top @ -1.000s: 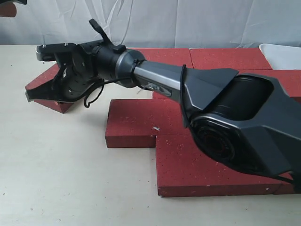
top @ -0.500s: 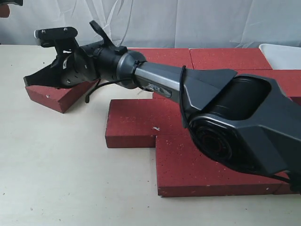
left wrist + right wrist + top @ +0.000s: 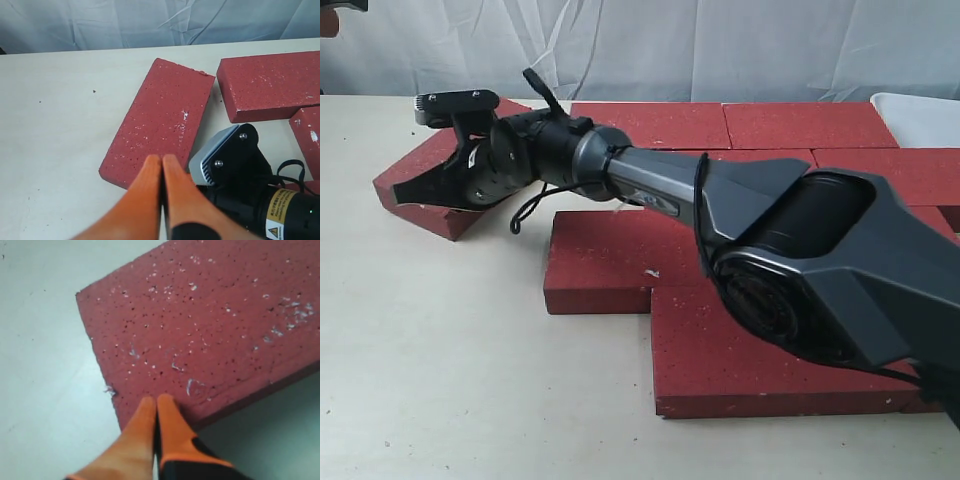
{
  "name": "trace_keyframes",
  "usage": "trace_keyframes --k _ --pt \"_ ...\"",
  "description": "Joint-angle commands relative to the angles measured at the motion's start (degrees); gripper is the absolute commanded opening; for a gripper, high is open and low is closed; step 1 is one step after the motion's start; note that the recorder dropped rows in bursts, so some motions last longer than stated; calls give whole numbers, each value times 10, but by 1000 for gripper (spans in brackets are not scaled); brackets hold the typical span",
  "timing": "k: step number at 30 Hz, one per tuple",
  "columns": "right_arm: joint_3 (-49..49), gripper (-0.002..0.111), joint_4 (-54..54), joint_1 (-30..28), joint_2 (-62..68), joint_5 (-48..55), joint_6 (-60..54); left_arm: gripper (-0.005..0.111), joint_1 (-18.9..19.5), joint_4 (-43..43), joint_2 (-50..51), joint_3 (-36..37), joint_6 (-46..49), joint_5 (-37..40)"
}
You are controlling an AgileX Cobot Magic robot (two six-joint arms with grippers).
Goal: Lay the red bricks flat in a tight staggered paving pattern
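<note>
Red brick is all I see under my right claw (image 3: 154,402): its orange fingers are pressed together, nothing between them, tips over the top face of the loose brick (image 3: 215,325) near one corner. I cannot tell whether they touch it. From the exterior view that loose brick (image 3: 408,168) lies flat on the desk (image 3: 450,360), skewed to the others, left of the laid bricks (image 3: 720,340), which sit flat in staggered rows with edges together. My right arm reaches across them. My left claw (image 3: 161,160) is also pressed together and empty, hanging high up at the far left, well away from the right arm's wrist.
</note>
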Motion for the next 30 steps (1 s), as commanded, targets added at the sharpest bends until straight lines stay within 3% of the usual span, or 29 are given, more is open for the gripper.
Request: trace_keyframes --k 1,5,11,18,25,30 --pt "-18 -1 14 -2 3 107 -74 0 1 -3 -3 -3 0 -8" --pt "-67 -1 -29 -5 -3 215 -83 0 1 -3 -3 -3 0 -10" --pt "-154 -1 -45 -20 -22 238 -66 0 1 -3 -3 -3 0 -10" --pt "-159 -1 -37 -20 12 143 -31 0 1 -15 -3 -3 0 -9" --pt "-159 -1 78 -18 50 66 -30 0 1 -15 -3 -3 0 -11" --pt "-159 -1 102 -7 54 13 -30 0 1 -16 -3 -3 0 -11"
